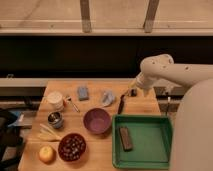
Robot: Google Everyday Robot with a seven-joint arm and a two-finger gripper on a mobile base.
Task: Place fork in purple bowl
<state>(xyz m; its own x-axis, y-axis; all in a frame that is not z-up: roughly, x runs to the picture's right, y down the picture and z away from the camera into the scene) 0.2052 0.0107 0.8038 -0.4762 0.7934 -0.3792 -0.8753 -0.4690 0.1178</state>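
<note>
Just beside black utensil [121, 104], pincer [132, 92] open

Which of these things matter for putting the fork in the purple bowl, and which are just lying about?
In the job: fork, purple bowl, gripper hovering by the far end of the fork.
Lying about: green tray, maroon bowl, yellow fruit, white cup, yellow sticks.

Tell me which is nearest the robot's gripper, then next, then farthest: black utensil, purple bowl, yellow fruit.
The gripper hangs over the back right of the table.
1. Black utensil, just beside it.
2. Purple bowl, middle of the table.
3. Yellow fruit, front left corner.
</note>
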